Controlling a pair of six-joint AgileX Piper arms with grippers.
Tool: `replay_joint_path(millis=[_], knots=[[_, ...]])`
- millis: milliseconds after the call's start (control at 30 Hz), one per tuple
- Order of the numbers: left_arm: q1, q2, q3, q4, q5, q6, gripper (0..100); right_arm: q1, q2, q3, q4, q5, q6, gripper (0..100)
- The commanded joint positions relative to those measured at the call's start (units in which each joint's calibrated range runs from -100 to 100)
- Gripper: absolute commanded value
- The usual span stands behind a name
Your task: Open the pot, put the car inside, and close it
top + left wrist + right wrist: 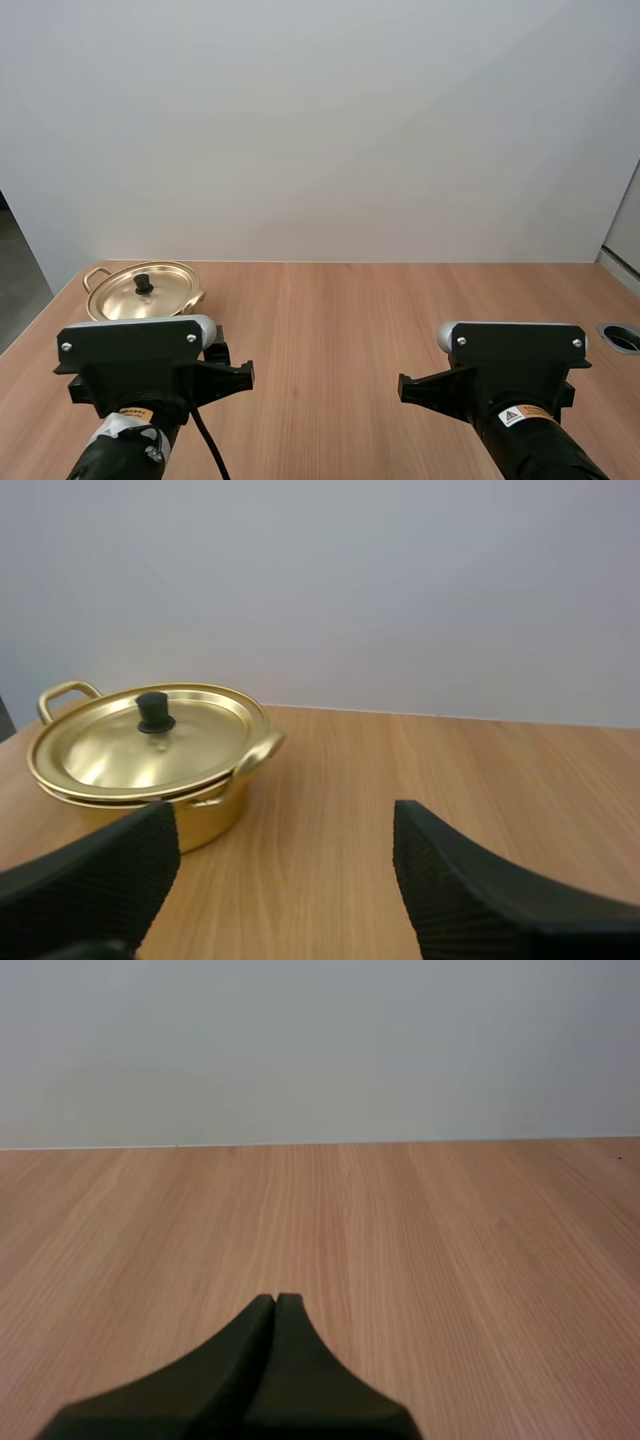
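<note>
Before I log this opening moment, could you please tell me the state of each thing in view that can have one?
pot: closed, standing upright on the table.
lid: seated on the pot, black knob up.
left claw: open, holding nothing, short of the pot.
right claw: shut on nothing, over the table.

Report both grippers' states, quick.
Left gripper: open, holding nothing, facing the lidded pot.
Right gripper: shut on nothing, over the table.
</note>
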Motion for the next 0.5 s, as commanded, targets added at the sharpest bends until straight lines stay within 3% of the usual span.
replay_joint_path(millis=[0,233,467], knots=[[0.56,0.08,0.0,0.08,-2.14,2.32,100,0.01,0.02,0.0,0.05,0.05,0.01,0],[0.26,-0.07,0.0,0.08,-2.87,2.32,100,0.01,0.02,0.0,0.05,0.05,0.01,0],[-4.6,-1.5,0.0,-0.25,-0.74,2.2,100,0.01,0.02,0.0,0.05,0.05,0.01,0]])
